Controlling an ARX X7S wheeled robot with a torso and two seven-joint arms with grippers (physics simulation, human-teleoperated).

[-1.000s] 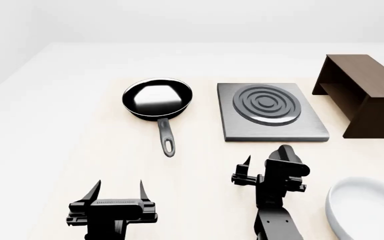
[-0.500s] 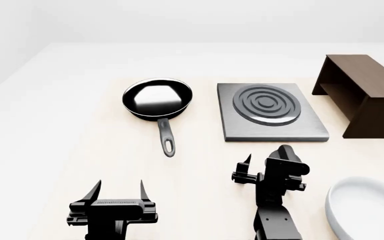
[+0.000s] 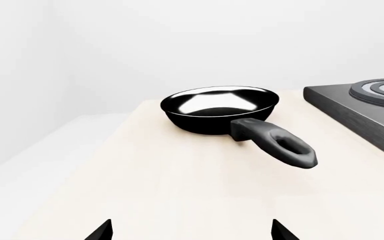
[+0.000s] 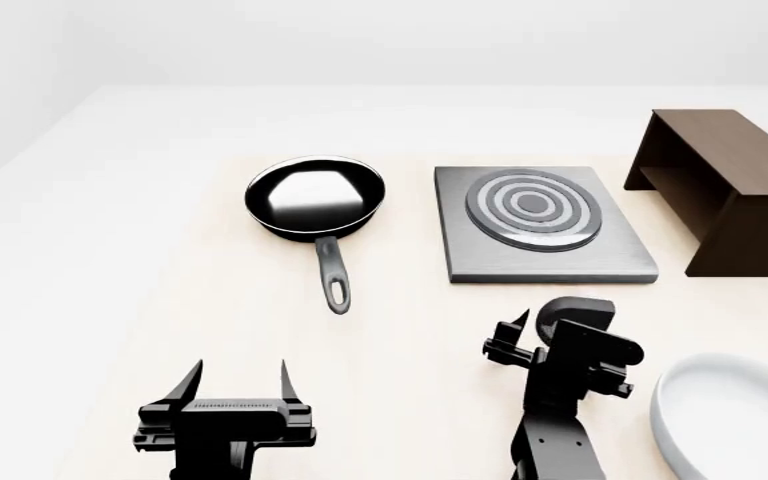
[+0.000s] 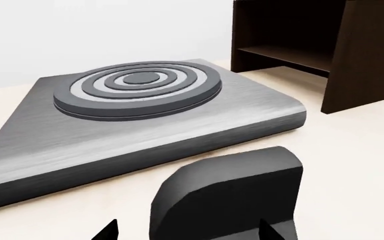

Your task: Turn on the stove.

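Note:
The stove [image 4: 544, 255] is a grey square slab right of centre on the table, and its ring burner [image 4: 534, 207] shows pale bands. It also shows in the right wrist view [image 5: 178, 135]. The black knob [image 4: 582, 312] sits just in front of the slab, ridge lying crosswise. My right gripper [image 4: 551, 328] is at the knob. In the right wrist view the knob [image 5: 225, 192] fills the space between the spread fingertips of that gripper [image 5: 186, 231]. My left gripper [image 4: 240, 372] is open and empty at the lower left, and it also shows in the left wrist view [image 3: 190, 232].
A black frying pan [image 4: 315, 198] lies left of the stove, handle pointing toward me; it also shows in the left wrist view [image 3: 219, 107]. A dark brown wooden shelf [image 4: 731, 190] stands at the right. A white bowl [image 4: 738, 415] sits at the lower right beside my right arm.
My right gripper has shifted right and turned, and the knob's ridge has swung from upright to crosswise. The burner rings have gone from dark to pale. The left arm has not moved.

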